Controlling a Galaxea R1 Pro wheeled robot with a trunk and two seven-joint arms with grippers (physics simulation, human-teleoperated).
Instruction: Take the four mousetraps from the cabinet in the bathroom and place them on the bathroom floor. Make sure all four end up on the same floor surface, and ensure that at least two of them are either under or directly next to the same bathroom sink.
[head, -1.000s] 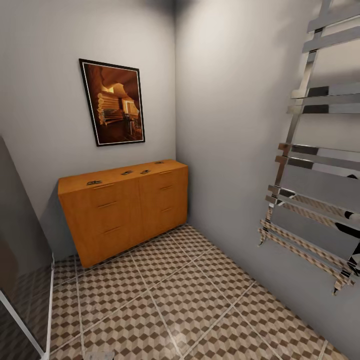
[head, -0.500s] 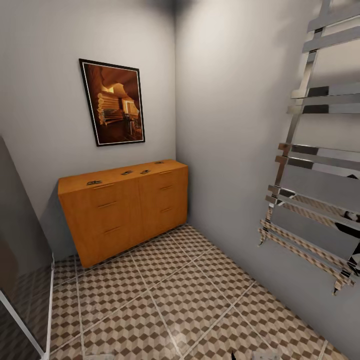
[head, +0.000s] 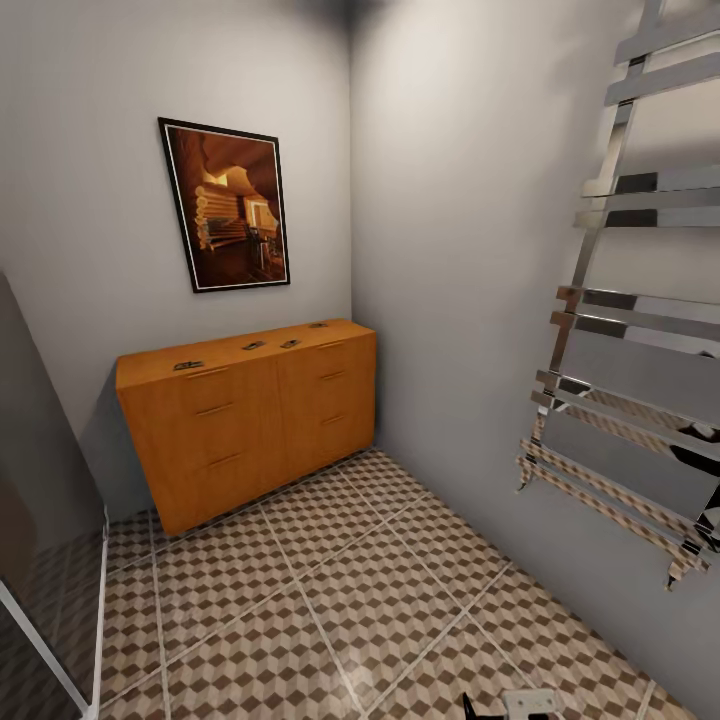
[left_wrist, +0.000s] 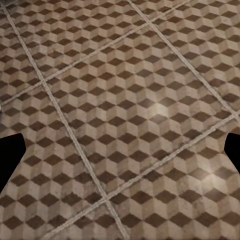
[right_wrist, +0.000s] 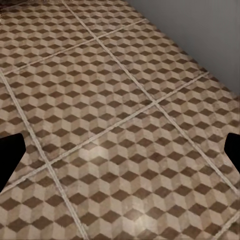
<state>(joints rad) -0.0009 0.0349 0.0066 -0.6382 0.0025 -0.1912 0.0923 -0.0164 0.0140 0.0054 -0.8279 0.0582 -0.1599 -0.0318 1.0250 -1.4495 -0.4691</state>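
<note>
Traps (head: 188, 365): four counted, all on top of the cabinet (head: 250, 420), none on the floor (head: 330, 590). One lies near the left end; two (head: 254, 345) (head: 291, 343) sit close together about the middle; the fourth (head: 318, 325) is toward the back right. Small, flat, dark-topped; detail too fine to read at this range.

Handling, as judged: light, stiff wooden boards, thin and low. Wire parts likely springy and easily snagged. Best taken across the short sides of the board, fingers clear of the wire, lifted level.

Cabinet: one, orange-brown, two columns of drawers with bar handles, standing in the corner, well apart from the robot.

Floor: cube-pattern tiles, pale grout.

Left gripper (left_wrist: 120, 150): finger tips at both edges of the wrist view, wide apart, nothing between, above tile.

Right gripper (right_wrist: 120, 155): likewise spread and unloaded, above tile near the wall
</note>
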